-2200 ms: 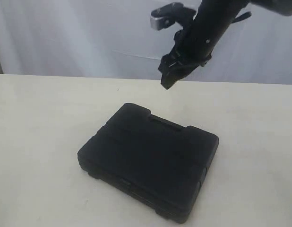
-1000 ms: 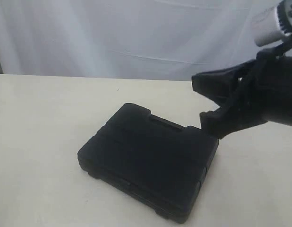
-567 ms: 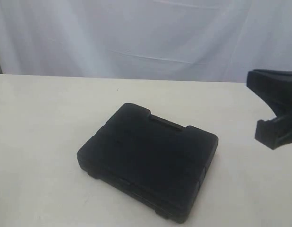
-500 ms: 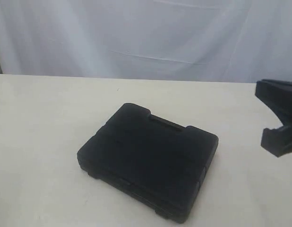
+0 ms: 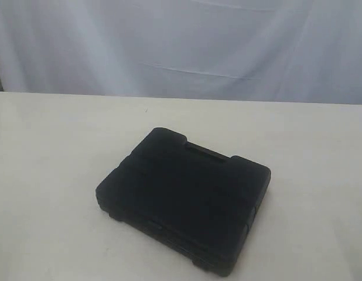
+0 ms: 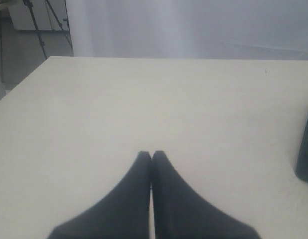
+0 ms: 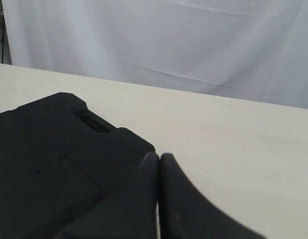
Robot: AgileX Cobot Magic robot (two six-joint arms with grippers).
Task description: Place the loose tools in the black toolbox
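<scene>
The black toolbox (image 5: 184,199) lies flat on the cream table with both halves folded together, its slot handle toward the back. In the right wrist view the toolbox (image 7: 54,149) fills one side, and my right gripper (image 7: 159,157) is shut and empty just past the case's corner. My left gripper (image 6: 151,154) is shut and empty over bare table, with only a sliver of the toolbox (image 6: 306,154) at the picture's edge. Neither gripper shows in the exterior view. The pliers, tape measure, utility knife and tape roll are out of view.
A white curtain (image 5: 181,41) hangs behind the table (image 5: 46,146). Beyond the table's far corner in the left wrist view stand tripod legs (image 6: 42,22) on the floor.
The right arm hung above the toolbox's back edge, swung off to the right, and has left the exterior view. The toolbox has not moved.
</scene>
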